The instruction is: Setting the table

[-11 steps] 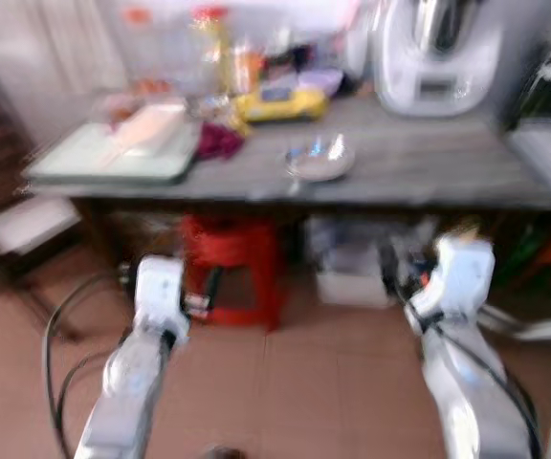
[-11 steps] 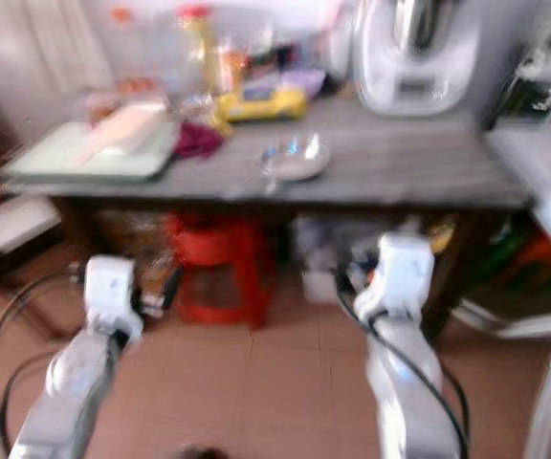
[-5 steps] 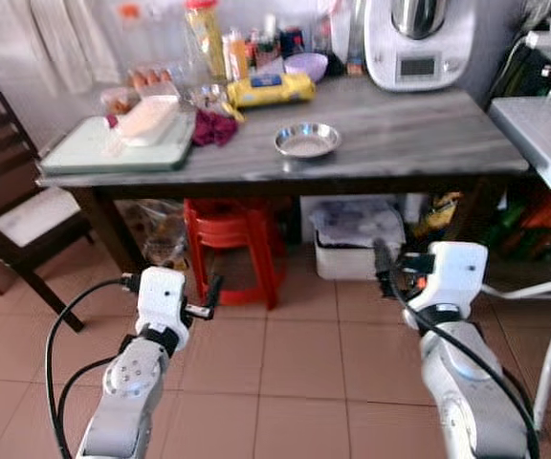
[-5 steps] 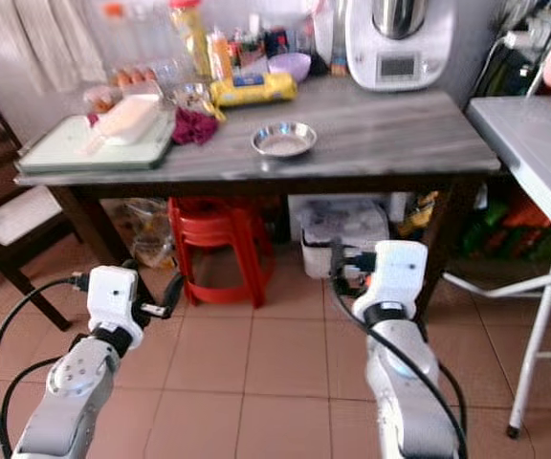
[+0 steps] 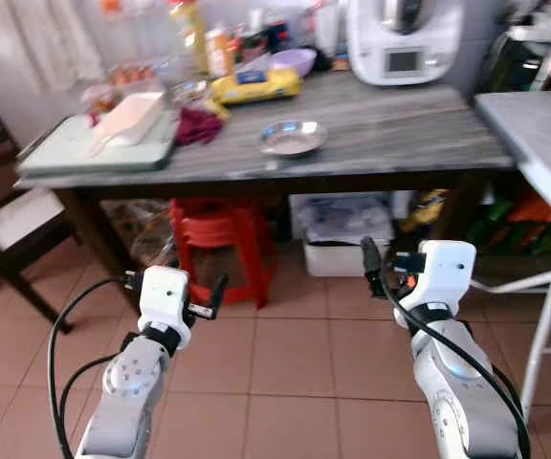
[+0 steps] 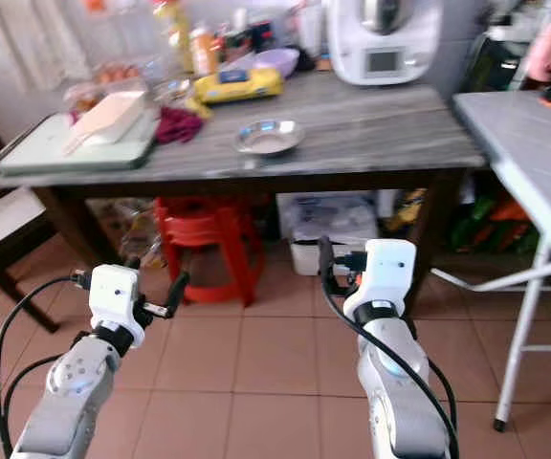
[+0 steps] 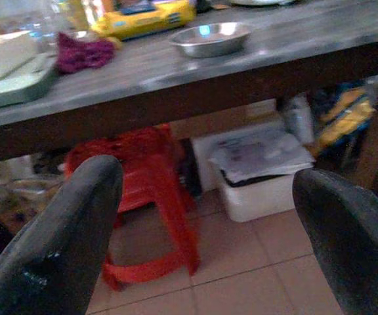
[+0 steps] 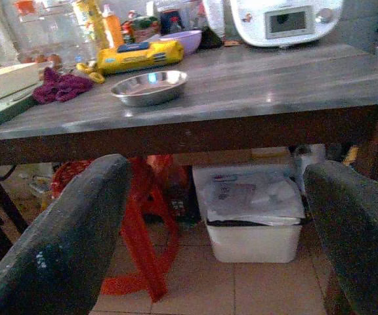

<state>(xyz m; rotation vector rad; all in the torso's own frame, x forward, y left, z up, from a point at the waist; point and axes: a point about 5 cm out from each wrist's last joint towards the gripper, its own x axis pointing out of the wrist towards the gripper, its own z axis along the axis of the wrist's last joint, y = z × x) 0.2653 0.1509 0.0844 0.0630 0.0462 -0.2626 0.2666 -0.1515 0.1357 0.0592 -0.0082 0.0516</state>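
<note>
The steel bowl sits mid-surface, near the front edge. Both sets of jaws are spread, empty, low before it. It looks light, stiff and slippery, so best pinched at the rim.

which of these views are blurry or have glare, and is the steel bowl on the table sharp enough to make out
Left eye view: slight motion softness, worst among the bottles at the table's back edge; the steel bowl still reads clearly. Right wrist view: sharpest on the bowl, with a bright glint inside it; the near fingers are out of focus. Left wrist view: dimmer and hazier, dark under the table.
</note>
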